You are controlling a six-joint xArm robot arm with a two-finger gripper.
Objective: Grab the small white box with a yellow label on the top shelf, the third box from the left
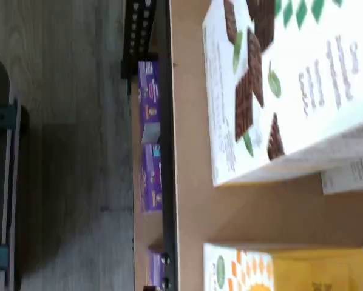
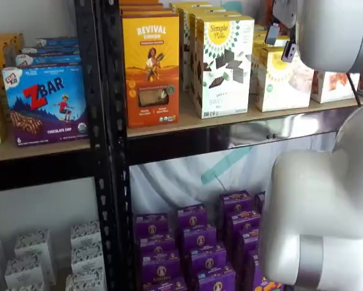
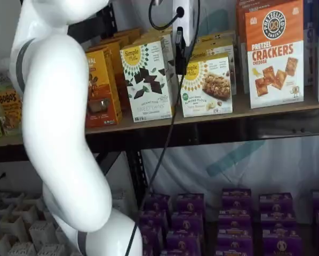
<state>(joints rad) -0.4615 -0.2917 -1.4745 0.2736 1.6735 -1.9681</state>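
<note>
The white arm [image 3: 58, 138] rises in a tall curve at the near side of a shelf view, its upper link bending toward the top shelf [image 3: 202, 120]. Its end reaches the shelf from above. There the gripper [image 3: 179, 50] hangs down from the frame's upper edge, with a black cable [image 3: 167, 133] trailing below it. Only a narrow dark finger shows, side-on, so I cannot tell whether the fingers are parted or closed. It sits just in front of the gap between the taller white box [image 3: 149, 80] with dark chocolate pieces and the small white box [image 3: 207, 85].

The small white box stands upright on the top shelf, near its front edge. The taller white box is beside it on one side and the orange cracker box [image 3: 274, 53] on the other. In a shelf view the arm's large white joint [image 2: 333, 33] covers the upper corner of the small white box [image 2: 281, 79].

The wrist view is turned on its side and blurred. It looks down on the taller white box [image 1: 284, 85], and what is probably the small white box [image 1: 278, 267] with its yellow top.
</note>
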